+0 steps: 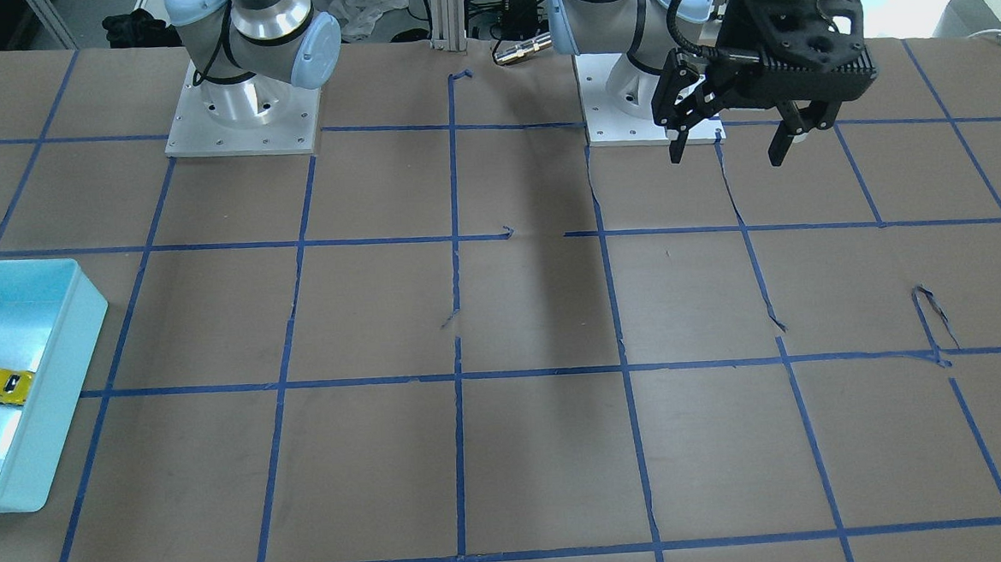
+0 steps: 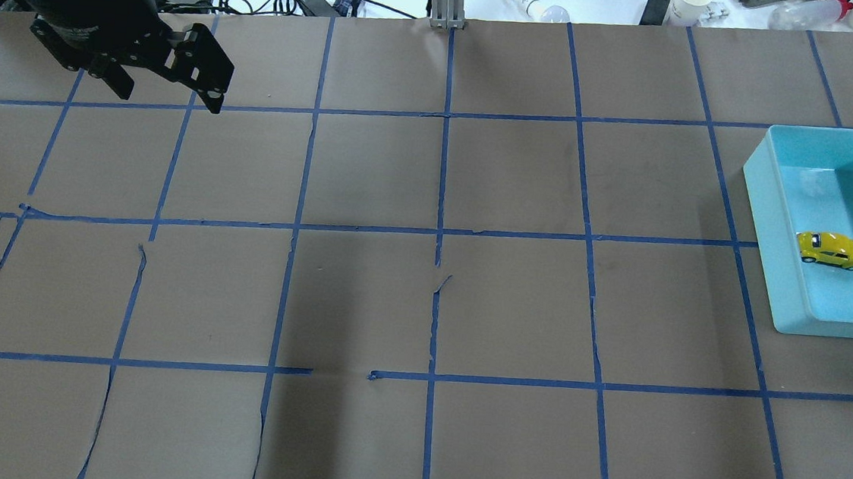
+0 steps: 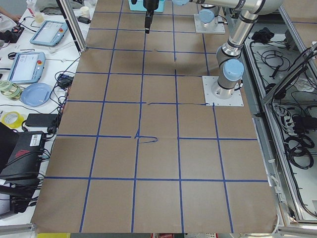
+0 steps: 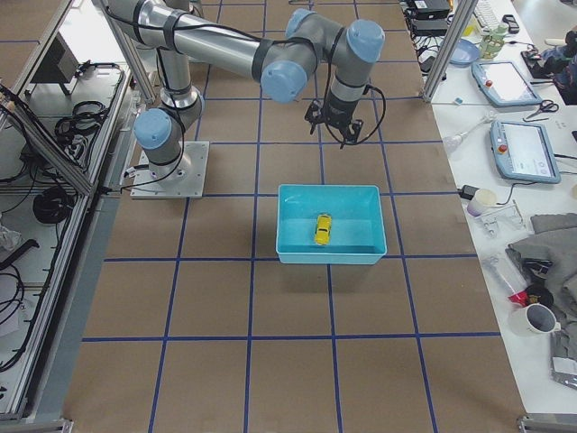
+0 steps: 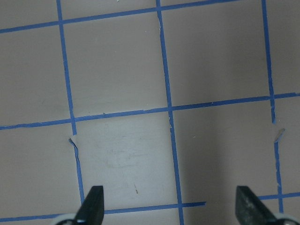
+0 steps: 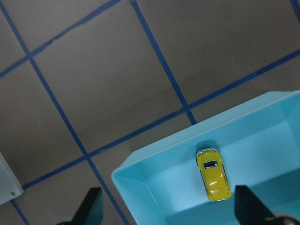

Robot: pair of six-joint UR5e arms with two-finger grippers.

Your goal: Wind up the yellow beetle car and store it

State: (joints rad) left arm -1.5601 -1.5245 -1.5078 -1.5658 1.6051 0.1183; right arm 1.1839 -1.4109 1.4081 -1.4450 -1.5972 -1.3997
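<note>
Hovering near the bin, my right end effector is spread and empty; the car sits inside. My left end effector, also spread, hangs far off. Task looks finished.

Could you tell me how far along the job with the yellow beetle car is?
Storing looks done: the yellow beetle car sits in the light-blue bin. Nothing is in hand: the right gripper is open near the bin, the left gripper open over the table. Nothing visibly remains; winding cannot be confirmed.
</note>
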